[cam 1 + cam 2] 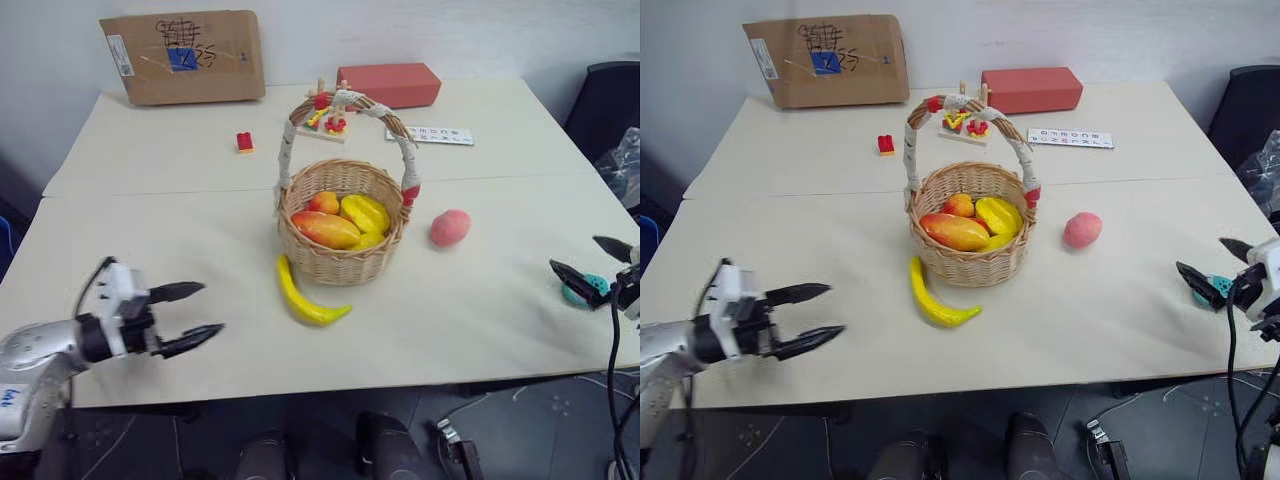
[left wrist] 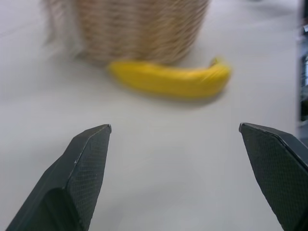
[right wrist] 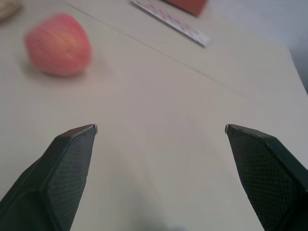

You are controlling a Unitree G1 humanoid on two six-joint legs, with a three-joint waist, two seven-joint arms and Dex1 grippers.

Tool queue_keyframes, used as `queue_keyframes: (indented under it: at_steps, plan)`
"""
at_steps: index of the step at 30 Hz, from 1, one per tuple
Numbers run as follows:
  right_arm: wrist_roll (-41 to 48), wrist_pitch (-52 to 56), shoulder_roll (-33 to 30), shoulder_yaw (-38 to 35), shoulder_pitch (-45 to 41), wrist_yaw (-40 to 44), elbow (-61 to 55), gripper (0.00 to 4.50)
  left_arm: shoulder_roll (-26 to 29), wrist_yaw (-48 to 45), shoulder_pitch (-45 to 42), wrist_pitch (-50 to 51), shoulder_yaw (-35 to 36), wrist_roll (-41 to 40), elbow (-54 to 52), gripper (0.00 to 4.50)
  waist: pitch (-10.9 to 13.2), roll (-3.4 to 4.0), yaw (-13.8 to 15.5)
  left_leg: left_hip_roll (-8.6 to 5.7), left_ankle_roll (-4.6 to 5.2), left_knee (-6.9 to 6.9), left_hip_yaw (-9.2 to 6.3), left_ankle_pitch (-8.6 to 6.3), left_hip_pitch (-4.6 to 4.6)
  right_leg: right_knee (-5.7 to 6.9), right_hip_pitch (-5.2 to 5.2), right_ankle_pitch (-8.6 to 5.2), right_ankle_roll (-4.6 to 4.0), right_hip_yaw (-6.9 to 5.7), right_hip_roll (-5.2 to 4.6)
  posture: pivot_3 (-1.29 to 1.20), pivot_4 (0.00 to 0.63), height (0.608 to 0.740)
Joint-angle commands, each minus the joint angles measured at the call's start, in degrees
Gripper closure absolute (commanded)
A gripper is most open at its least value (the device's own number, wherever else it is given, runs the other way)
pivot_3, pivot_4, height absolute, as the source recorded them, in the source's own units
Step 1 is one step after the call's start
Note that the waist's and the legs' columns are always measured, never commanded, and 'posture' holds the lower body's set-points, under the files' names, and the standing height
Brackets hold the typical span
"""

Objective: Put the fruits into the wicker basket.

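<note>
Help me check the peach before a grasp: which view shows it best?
The right wrist view: the peach looms large on bare table, ahead of the open right gripper. Both eye views show it small, right of the wicker basket. In the left wrist view, the banana lies instead.

Bare worktop (image 1: 150,230) btwn left end effector (image 1: 205,312) and banana (image 1: 305,297), nothing in the way. Banana lies tight vs wicker basket (image 1: 340,255) front wall. Right end effector (image 1: 595,265): clear run to peach (image 1: 450,227); teal gadget (image 1: 585,291) just beside it.
</note>
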Motion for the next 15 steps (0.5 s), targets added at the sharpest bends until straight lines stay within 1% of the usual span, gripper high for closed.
queue_keyframes:
  at_steps: [1,2,5,8,9,10,12,14,15]
  plan:
    - [6.6,2.8,1.9,0.9,7.7,5.4,-18.9,0.05,2.9,-1.4,1.3,-3.9,4.8,3.2,6.9,0.0,0.0,0.0,0.2,0.03,-0.04,-0.01,-0.03,-0.04,0.0,0.02,0.02,0.0,0.0,-0.03,0.06,0.0,0.15,0.74]
    - [7.5,2.2,2.9,1.5,10.0,6.1,-23.5,0.05,3.8,-1.2,1.5,-4.0,5.6,4.1,8.8,0.0,0.0,-0.02,0.2,0.09,-0.03,-0.02,-0.05,-0.06,-0.04,0.05,0.0,0.0,0.0,-0.04,0.05,0.0,0.15,0.74]
    - [12.0,6.6,5.0,3.4,15.8,7.6,-35.0,0.05,5.4,-0.5,2.4,-3.7,7.2,5.7,11.3,0.0,0.0,-0.03,0.4,0.06,0.05,-0.02,-0.07,-0.13,-0.06,0.07,0.01,0.01,0.01,-0.07,-0.06,0.0,0.15,0.74]
    - [11.9,5.1,6.3,5.4,17.9,9.4,-39.6,0.05,5.8,0.3,4.3,0.2,8.5,4.8,7.9,0.0,0.0,-0.03,0.4,-0.05,0.18,-0.01,-0.06,-0.22,-0.04,0.11,0.02,0.02,0.03,-0.09,-0.25,0.0,0.15,0.74]
    - [11.8,4.8,7.1,5.9,17.8,9.1,-40.3,0.05,5.8,1.0,5.3,4.1,9.1,3.1,4.5,0.0,0.0,-0.08,0.3,-0.07,0.21,-0.01,-0.03,-0.24,-0.04,0.1,0.02,0.03,0.06,-0.09,-0.28,0.0,0.15,0.74]
    - [11.2,4.2,7.5,6.5,17.5,9.3,-40.5,0.05,6.2,2.6,6.2,12.3,9.6,-1.6,-1.6,0.0,0.0,-0.1,0.3,-0.1,0.24,0.01,-0.01,-0.26,-0.04,0.1,0.03,0.04,0.08,-0.11,-0.34,0.0,0.15,0.74]
    - [10.5,3.8,8.0,7.1,17.0,9.2,-40.5,0.05,6.7,5.7,6.4,23.8,9.9,-8.3,-10.3,0.0,0.0,-0.26,0.3,-0.12,0.27,0.02,-0.02,-0.28,-0.04,0.1,0.04,0.05,0.09,-0.1,-0.4,0.0,0.15,0.74]
    - [9.8,3.6,7.9,7.2,16.6,9.0,-39.9,0.05,6.4,15.4,-0.4,36.4,6.0,-14.1,-18.5,0.0,0.1,-0.29,0.8,-0.14,0.27,0.04,-0.11,-0.28,-0.03,0.18,0.06,0.05,0.09,-0.11,-0.45,0.0,0.15,0.74]
    - [9.6,3.8,7.9,7.3,16.2,8.7,-39.9,0.05,4.2,21.5,-5.5,42.5,3.8,-17.7,-21.2,0.0,0.1,-0.26,1.6,-0.18,0.26,0.05,-0.14,-0.27,-0.03,0.2,0.06,0.05,0.09,-0.1,-0.47,0.0,0.15,0.74]
